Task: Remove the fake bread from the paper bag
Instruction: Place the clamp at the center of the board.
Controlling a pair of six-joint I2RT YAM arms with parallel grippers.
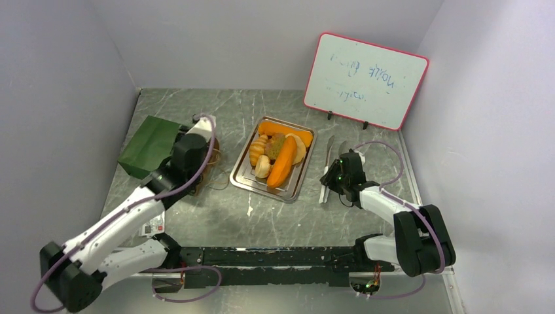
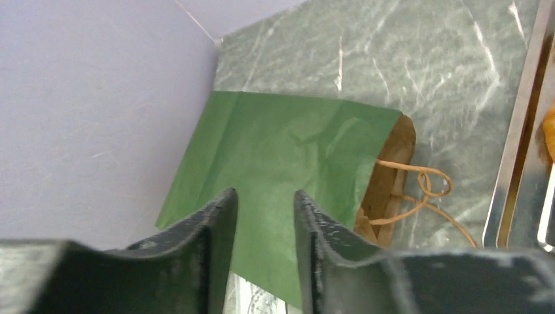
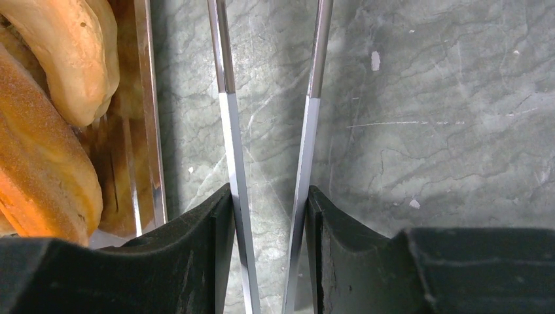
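The paper bag (image 1: 147, 145) lies flat on its side at the left, dark green, its brown mouth and twisted handles (image 2: 419, 190) turned toward the tray. Nothing shows inside its mouth. My left gripper (image 2: 264, 193) hovers over the bag (image 2: 288, 150), jaws open and empty. Several fake bread pieces (image 1: 283, 160) lie in the metal tray (image 1: 260, 190). My right gripper (image 3: 268, 190) is shut on the metal tongs (image 3: 227, 118), one finger outside each arm, low over the table to the right of the tray. The tongs (image 1: 326, 163) point away from me.
A whiteboard (image 1: 364, 80) with a pink rim stands at the back right. A small printed card (image 1: 152, 227) lies by the left arm. The tray's edge (image 3: 147, 98) and bread (image 3: 39, 176) sit just left of the right gripper. Walls close in left and right.
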